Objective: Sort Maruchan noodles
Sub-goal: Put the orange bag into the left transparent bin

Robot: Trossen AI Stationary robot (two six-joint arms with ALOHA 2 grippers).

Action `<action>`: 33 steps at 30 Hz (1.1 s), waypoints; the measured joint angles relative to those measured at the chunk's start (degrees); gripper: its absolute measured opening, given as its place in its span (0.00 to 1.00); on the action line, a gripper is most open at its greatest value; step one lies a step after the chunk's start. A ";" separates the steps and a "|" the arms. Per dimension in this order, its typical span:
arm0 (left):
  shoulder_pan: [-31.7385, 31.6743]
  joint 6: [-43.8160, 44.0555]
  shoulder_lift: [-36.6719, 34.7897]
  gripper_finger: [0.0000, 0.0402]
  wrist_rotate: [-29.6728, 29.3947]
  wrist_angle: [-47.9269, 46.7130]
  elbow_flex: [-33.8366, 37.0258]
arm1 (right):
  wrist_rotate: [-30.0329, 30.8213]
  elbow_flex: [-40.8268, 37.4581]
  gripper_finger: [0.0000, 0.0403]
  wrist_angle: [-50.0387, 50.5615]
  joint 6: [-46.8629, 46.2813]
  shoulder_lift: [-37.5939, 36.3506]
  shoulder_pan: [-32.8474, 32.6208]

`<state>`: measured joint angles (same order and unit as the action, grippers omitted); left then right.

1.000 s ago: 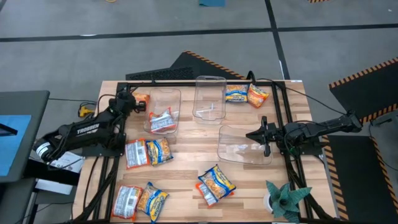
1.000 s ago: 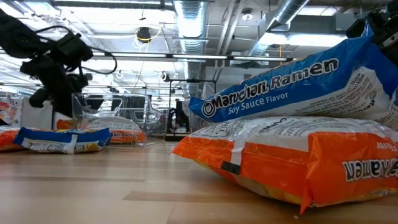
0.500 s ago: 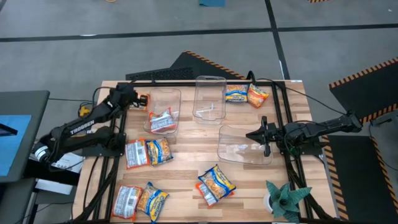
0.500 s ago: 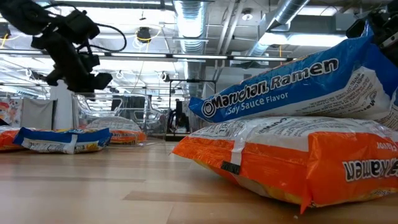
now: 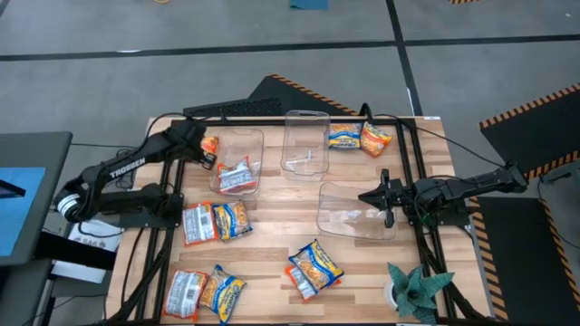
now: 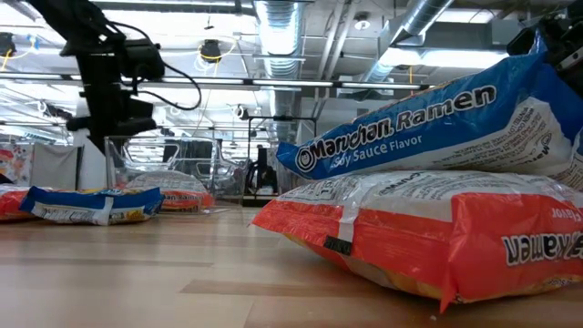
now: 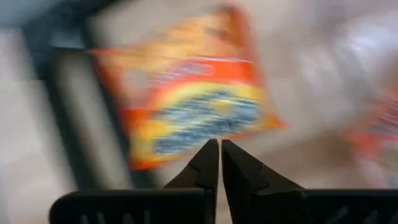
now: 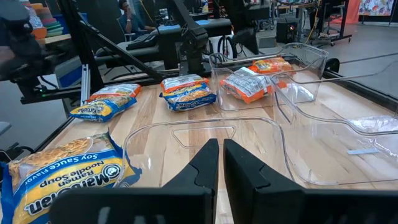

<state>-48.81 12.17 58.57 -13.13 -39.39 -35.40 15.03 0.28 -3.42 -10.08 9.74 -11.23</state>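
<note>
The Maruchan noodles [image 5: 313, 269] are spread over the tabletop [image 5: 272, 231] in small groups: two packets at about 1 o'clock to the right of the middle bin, two pairs on the 9 o'clock side, one stacked pair near 6 o'clock, and one orange packet [image 5: 210, 144] at the 10 o'clock corner, beside the frame rail. I think the groups are mixed on purpose, so that each wrapper colour must be carried to its own bin. The left tool [image 5: 201, 151] hangs just over this orange packet with its fingers pressed together and nothing between them; in the left wrist view the packet fills the space in front of the tips, so it seems to be the next one to take, and the fingers would need to spread first. Three clear bins stand in the far half of the tabletop. The left bin [image 5: 237, 163] holds one silver-white and red packet [image 5: 235, 175]; the middle bin [image 5: 304, 142] and the right bin [image 5: 355, 210] look empty. The right tool [image 5: 387, 198] waits at 3 o'clock, at the edge of the right bin, its fingers nearly together and holding nothing.
</note>
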 joint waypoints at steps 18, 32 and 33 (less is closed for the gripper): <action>7.87 -5.11 12.04 0.39 -12.06 7.18 -0.02 | 0.00 0.00 0.12 0.00 -0.01 0.00 -0.01; 3.40 -6.28 15.36 0.48 -6.63 8.54 -0.11 | 0.00 -0.01 0.12 0.00 -0.01 0.00 0.01; 3.14 -5.61 15.38 0.48 -6.68 8.09 -0.08 | 0.00 -0.01 0.12 0.00 0.01 0.00 0.01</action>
<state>-45.67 6.56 73.95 -19.81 -31.29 -35.48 15.03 0.28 -3.42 -10.07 9.74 -11.23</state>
